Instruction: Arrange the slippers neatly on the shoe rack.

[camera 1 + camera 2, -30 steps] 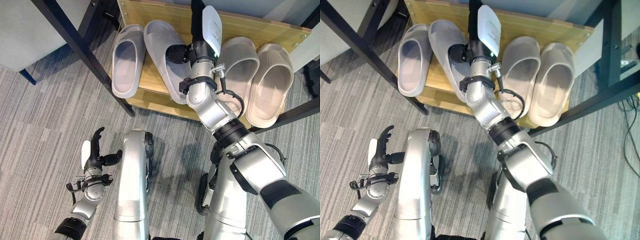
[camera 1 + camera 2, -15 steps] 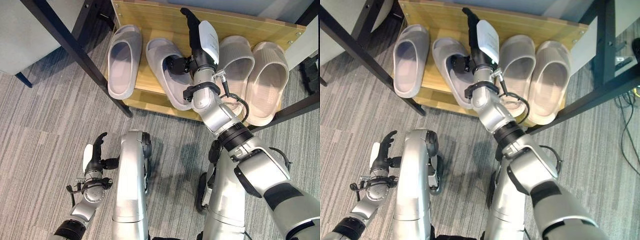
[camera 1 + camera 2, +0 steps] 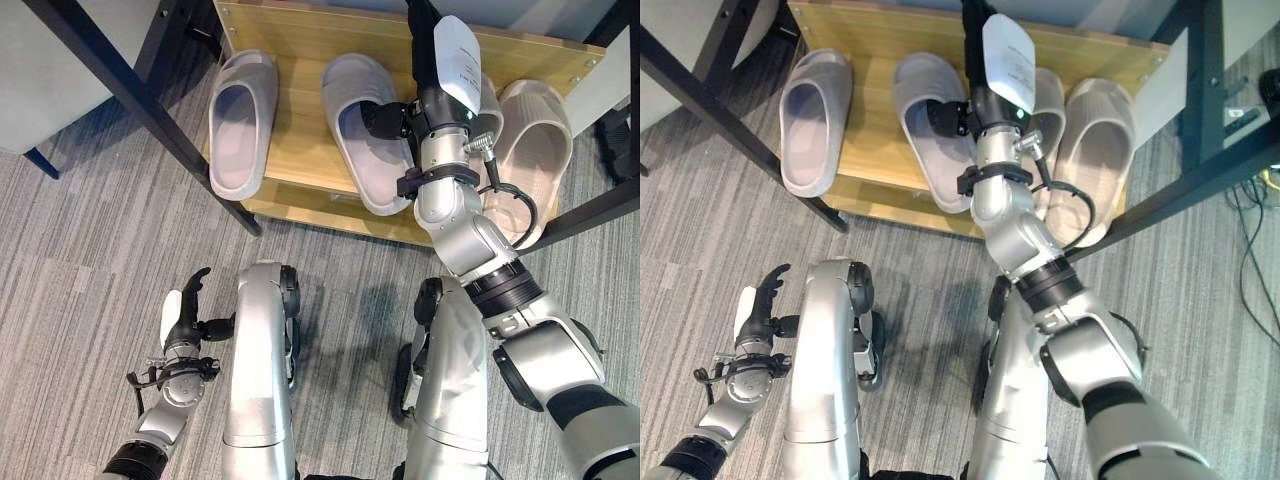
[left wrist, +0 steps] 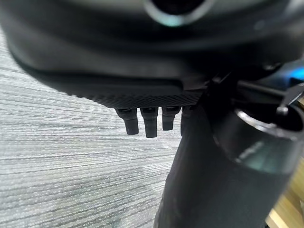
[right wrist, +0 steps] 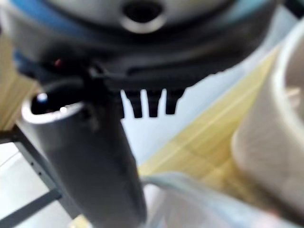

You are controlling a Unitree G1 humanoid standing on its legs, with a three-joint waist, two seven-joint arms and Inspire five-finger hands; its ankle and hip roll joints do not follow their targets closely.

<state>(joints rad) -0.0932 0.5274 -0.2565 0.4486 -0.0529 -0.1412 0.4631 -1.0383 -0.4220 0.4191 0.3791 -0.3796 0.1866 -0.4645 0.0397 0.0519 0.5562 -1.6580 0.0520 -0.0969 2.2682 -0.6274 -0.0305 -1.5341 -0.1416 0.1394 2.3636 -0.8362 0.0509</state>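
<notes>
**Right hand on second slipper, four slippers on rack**

Right hand [image 3: 430,95] is over the rack [image 3: 300,165], reaching from the front edge toward the back. Fingers straight and extended past the slippers, thumb tucked into the opening of slipper 2 [image 3: 365,130]; the wrist view shows the fingers in a straight row, not curled. White cover on the back of the hand faces up.

Count: four slippers, all on the wooden shelf, toes toward the back.
- Slipper 1 [image 3: 238,120]: leftmost, light grey, alone, next to the black frame leg [image 3: 150,110].
- Slipper 2: grey, angled, heel reaching the shelf's front edge, right side against the hand.
- Slipper 3 [image 3: 1048,100]: beige, mostly hidden behind the right forearm.
- Slipper 4 [image 3: 530,150]: beige, rightmost, heel overhanging the front edge, near the right frame bar [image 3: 600,205].

Room: wide bare strip of wood between slippers 1 and 2. Slippers 3 and 4 sit just beside each other; cannot tell if they touch. Bare wood also along the back of the shelf behind the toes.

Left hand [image 3: 185,320] hangs low over the grey carpet [image 3: 80,260], well apart from the rack, fingers loose and straightish, holding nothing.
</notes>
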